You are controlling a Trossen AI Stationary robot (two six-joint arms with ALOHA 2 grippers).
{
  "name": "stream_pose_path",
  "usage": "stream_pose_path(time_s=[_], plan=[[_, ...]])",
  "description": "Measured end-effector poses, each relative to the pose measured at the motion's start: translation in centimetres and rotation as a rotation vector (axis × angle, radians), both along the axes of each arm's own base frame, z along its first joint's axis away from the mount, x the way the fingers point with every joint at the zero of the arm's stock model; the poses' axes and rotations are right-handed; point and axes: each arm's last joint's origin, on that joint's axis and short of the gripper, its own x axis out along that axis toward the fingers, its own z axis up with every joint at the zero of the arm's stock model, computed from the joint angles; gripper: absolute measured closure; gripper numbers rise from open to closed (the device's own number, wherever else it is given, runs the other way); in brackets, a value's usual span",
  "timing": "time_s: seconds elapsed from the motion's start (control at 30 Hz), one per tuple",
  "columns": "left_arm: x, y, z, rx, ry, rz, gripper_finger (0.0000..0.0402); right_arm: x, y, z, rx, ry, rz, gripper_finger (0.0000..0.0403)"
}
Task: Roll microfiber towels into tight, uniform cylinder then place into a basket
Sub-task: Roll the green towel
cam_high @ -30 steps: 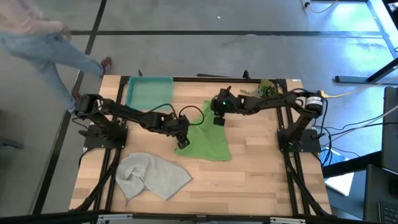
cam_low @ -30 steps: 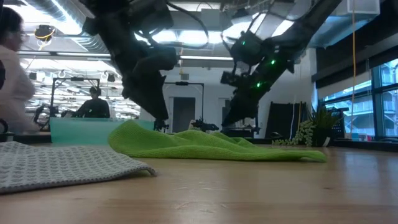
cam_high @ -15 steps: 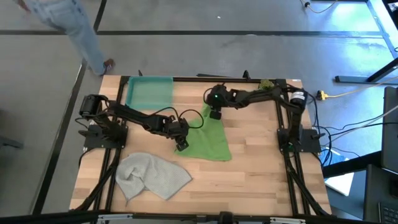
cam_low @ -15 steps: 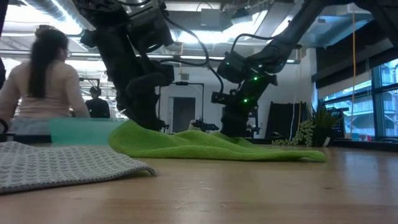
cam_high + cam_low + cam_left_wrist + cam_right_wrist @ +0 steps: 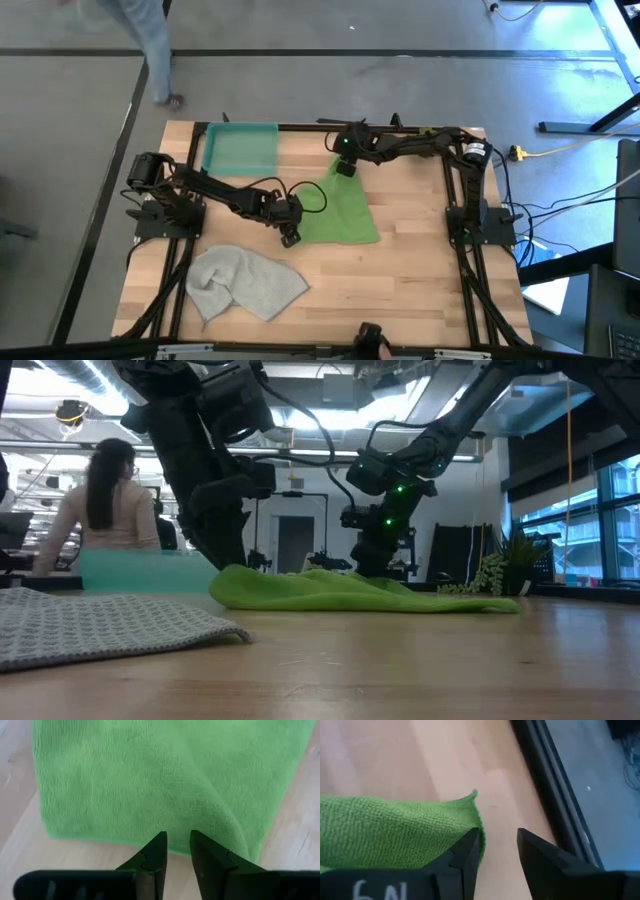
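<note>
from above, the lime green towel (image 5: pixel 338 208) lies spread near the middle of the table (image 5: pixel 420 290), the pale grey towel (image 5: pixel 245 283) crumpled toward the front left and the teal basket (image 5: pixel 240 150) at the back left corner. the left gripper (image 5: pixel 289 236) sits at the green towel's near left corner, the right gripper (image 5: pixel 345 168) at its far corner. only the wrist views settle the fingers: the left pair stands slightly parted just short of the towel's hem (image 5: pixel 125 837), holding nothing; the right pair is parted, one finger (image 5: pixel 467 852) against the towel's edge, with no clear grip. the low view adds a person (image 5: pixel 105 510) beyond the table
</note>
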Motion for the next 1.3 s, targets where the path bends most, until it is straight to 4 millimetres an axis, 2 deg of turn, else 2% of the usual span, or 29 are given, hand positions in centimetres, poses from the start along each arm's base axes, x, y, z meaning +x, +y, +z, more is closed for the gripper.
stream_pose_path(time_s=[0.1, 0.3, 0.47, 0.57, 0.77, 0.97, 1.17, 1.3], plan=[[-0.1, 0.2, 0.6, -0.033, -0.029, 0.069, 0.032, 0.1, 0.0, 1.0, 0.01, 0.032, -0.002, 0.0267], [-0.8, 0.4, 3.3, -0.064, -0.142, 0.156, 0.032, 0.2, 1.3, 5.4, 0.105, -0.005, 0.016, 0.0267], [-1.5, -0.2, 4.0, -0.145, -0.139, 0.203, 0.032, -0.7, 3.8, 8.8, 0.17, -0.112, 0.113, 0.0267], [-1.6, -1.0, 3.8, -0.215, -0.128, 0.196, 0.032, -2.0, 5.9, 9.6, 0.215, -0.14, 0.171, 0.0267], [-2.0, -2.4, 2.9, -0.286, -0.125, 0.184, 0.032, -4.8, 11.1, 9.5, 0.265, -0.177, 0.272, 0.0267], [-2.8, -2.5, 1.4, -0.284, -0.12, 0.206, 0.032, -7.4, 15.2, 8.8, 0.305, -0.203, 0.341, 0.0267], [-3.4, -2.3, 0.0, -0.291, -0.175, 0.201, 0.032, -9.5, 17.6, 7.2, 0.375, -0.191, 0.338, 0.0267], [-3.8, -2.4, -0.6, -0.297, -0.181, 0.188, 0.032, -10.0, 18.4, 6.2, 0.408, -0.178, 0.32, 0.0267]])
